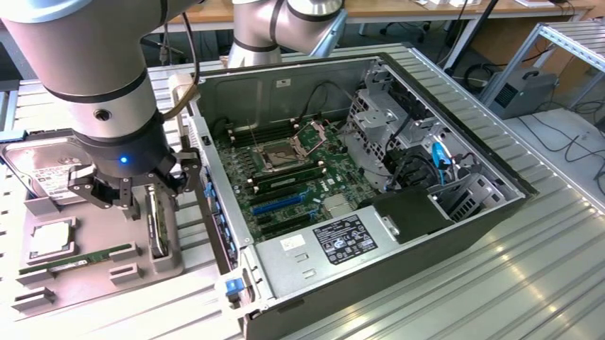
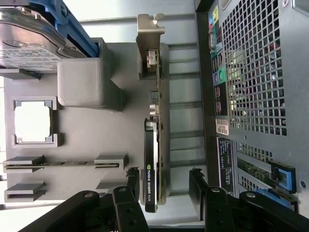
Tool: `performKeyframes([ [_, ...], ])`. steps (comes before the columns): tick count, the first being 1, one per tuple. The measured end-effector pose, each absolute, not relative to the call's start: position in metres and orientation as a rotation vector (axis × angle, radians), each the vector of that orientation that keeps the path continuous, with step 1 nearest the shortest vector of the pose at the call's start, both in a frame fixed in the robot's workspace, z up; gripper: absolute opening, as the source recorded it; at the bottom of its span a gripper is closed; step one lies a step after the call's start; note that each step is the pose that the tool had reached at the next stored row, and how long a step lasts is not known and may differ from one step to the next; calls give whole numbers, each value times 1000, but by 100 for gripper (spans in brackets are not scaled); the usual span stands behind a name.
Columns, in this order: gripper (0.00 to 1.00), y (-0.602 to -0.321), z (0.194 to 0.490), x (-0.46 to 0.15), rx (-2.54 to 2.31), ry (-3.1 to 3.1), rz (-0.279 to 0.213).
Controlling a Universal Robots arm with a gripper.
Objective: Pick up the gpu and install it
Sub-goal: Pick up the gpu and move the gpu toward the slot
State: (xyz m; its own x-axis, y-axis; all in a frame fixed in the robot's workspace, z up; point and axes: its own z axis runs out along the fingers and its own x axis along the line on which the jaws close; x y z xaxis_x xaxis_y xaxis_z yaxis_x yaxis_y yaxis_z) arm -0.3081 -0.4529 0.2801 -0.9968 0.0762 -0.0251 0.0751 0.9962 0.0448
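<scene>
The gpu (image 2: 151, 159) is a slim black card with a silver end bracket (image 2: 148, 29). It stands edge-on in a slot of the grey holder tray (image 2: 96, 135), beside the computer case. My gripper (image 2: 164, 180) is open just above the card, one finger (image 2: 133, 180) on each side, and neither finger touches it. In the exterior view the gripper (image 1: 137, 195) hangs over the tray at the exterior view's left, with the gpu (image 1: 157, 228) just below it.
On the grey tray (image 1: 95, 283) lie a silver hard drive (image 1: 42, 173), a CPU (image 1: 52, 241) and a green memory stick (image 1: 76, 258). The open computer case (image 1: 472, 212) lies close beside it, showing the motherboard's blue slot (image 1: 279, 204) and drive cages (image 1: 378, 134).
</scene>
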Motion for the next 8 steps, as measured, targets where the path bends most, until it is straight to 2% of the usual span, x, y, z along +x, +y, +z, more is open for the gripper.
performKeyframes([
  [8, 54, -451, 278, -308, 118, 3112, 58],
])
